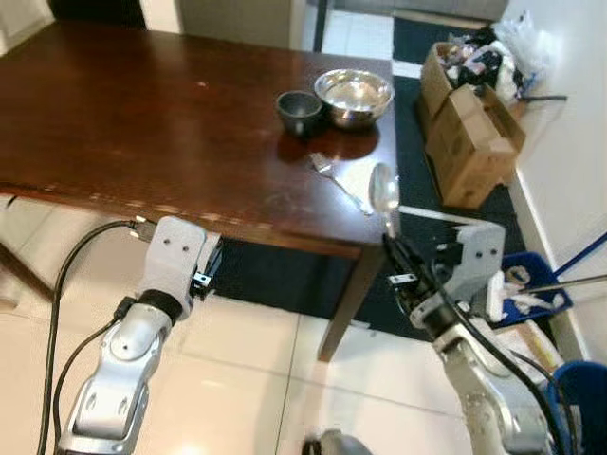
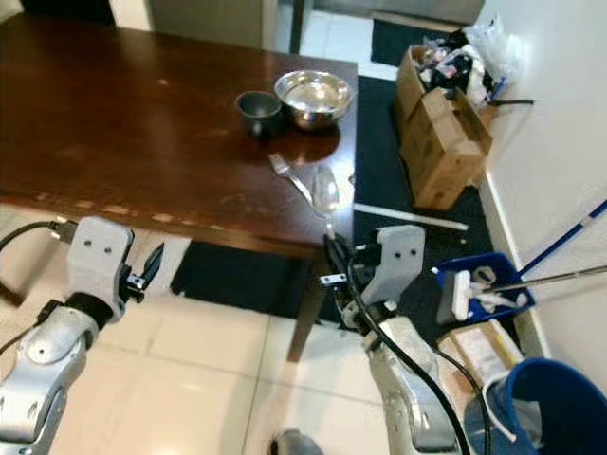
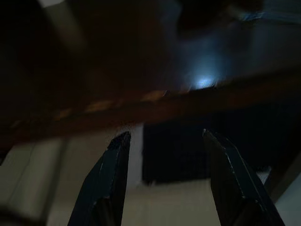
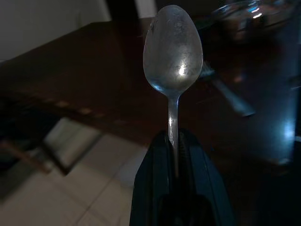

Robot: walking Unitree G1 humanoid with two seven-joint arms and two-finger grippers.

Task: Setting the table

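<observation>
Now | R gripper clamps spoon (bowl up) | nr table edge

Cardboard boxes by white wall; blue bucket; blue mop tray; black rug.

R gripper raised fwd, fingers clamped tight on spoon handle, wrist angled up. L gripper held low, fingers apart, holding nothing.
</observation>
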